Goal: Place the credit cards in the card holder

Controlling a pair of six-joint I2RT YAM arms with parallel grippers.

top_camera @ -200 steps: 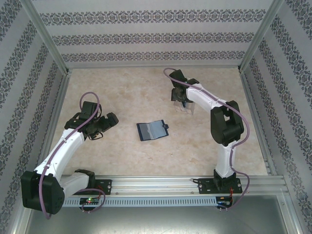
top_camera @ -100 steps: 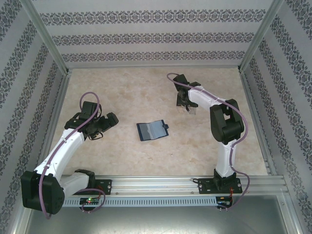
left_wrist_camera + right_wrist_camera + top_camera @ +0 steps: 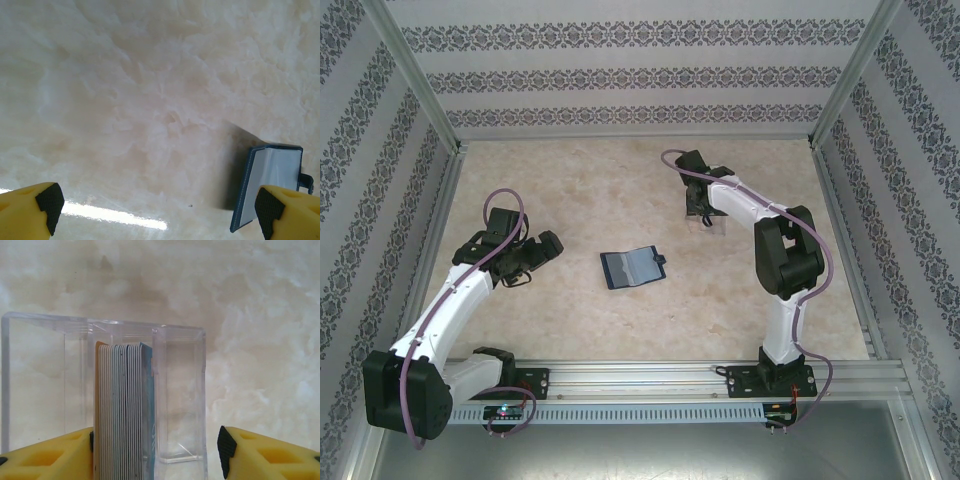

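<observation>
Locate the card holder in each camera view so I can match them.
Top external: card holder lies open mid-table, between the arms.
Left wrist: card holder at lower right, beside a fingertip of the left pincer.
Right wrist: faces the clear box holding the credit cards.
Shared landmark: marbled beige tabletop.

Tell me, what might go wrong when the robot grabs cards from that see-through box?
1. The right end effector straddles both the cards and a wall of the clear box, so closing could pinch the box and drag or tip it.
2. The cards stand packed tightly together, so it may pull out several at once.
3. The card holder lies well away, so a card could slip on the way.
</observation>
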